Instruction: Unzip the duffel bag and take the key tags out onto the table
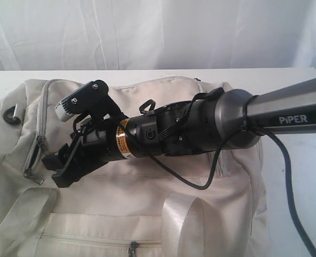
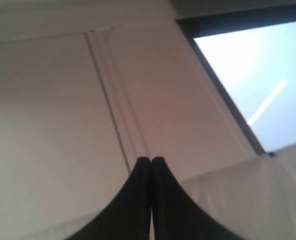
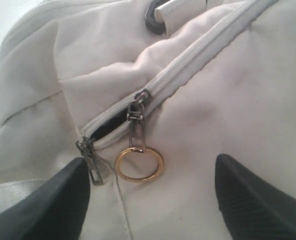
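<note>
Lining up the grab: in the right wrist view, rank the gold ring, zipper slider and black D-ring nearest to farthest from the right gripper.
1. gold ring, on the duffel bag, between the fingers of the open right gripper.
2. zipper slider, just beyond, on the zipper line.
3. black D-ring, farthest, by the strap tab.

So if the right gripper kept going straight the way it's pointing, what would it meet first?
Probably the gold ring on the zipper pull, lying on the duffel bag centred ahead of the open right gripper; depth is unclear.
</note>
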You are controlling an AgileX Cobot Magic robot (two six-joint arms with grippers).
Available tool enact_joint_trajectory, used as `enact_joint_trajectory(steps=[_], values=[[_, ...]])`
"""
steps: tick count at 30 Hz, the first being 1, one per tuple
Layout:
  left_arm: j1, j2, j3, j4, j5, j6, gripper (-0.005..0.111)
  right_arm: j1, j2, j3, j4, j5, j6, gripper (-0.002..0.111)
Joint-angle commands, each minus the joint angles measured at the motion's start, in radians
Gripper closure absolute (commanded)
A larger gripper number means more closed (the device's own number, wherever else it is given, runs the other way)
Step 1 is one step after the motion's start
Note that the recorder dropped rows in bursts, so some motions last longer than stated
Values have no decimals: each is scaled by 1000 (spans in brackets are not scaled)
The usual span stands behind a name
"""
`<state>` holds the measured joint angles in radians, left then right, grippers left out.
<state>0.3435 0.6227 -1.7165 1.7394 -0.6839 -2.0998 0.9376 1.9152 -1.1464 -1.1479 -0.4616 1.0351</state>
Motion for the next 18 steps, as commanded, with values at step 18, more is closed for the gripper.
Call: enact_joint_trajectory(steps=[18], values=[[-7,106,56,5,397,218,107,1,-2,-8,-3,-8,2,43]])
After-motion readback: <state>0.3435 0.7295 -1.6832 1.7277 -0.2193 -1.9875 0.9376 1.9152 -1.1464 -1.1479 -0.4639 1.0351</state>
